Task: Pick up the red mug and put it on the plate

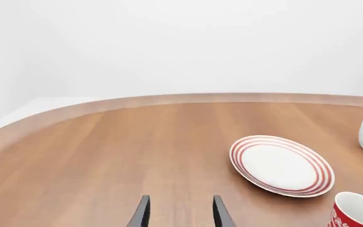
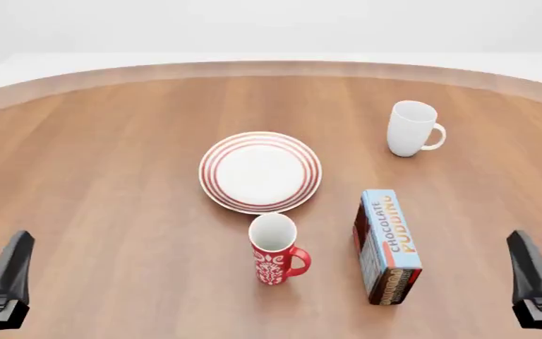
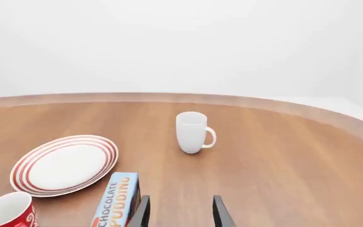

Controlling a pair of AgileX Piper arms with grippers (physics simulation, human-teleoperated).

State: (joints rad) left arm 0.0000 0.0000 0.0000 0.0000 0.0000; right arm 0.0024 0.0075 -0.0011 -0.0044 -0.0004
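At the near edge of the front view, the left gripper (image 2: pixel 3 282) sits at the bottom left corner and the right gripper (image 2: pixel 538 286) at the bottom right corner, both well apart from everything on the wooden table (image 2: pixel 111 176). In its own wrist view the left gripper (image 1: pixel 180 211) shows two dark fingers with a clear gap between them and nothing in that gap. The right gripper (image 3: pixel 180 211) looks the same in the right wrist view: fingers parted, holding nothing.

Next out from the arms stands the red mug (image 2: pixel 275 249), upright near the middle of the table, its white inside showing and its red loop handle turned toward the right arm's side. A white floral pattern marks its wall. It rests on the bare wood, just short of the plate and not touching it. Both wrist cameras catch it only partly, at a frame edge (image 1: pixel 357 211) (image 3: pixel 8 211).

To the right of the mug, a little apart, lies a chocolate pudding box (image 2: pixel 388 246), its long side running away from the arms, blue top face up.

Just beyond the mug lies the plate (image 2: pixel 260 171), round and white with concentric red rings at its rim, nothing on it.

Farthest out, toward the right, a plain white mug (image 2: pixel 412 128) stands upright with its handle pointing right.
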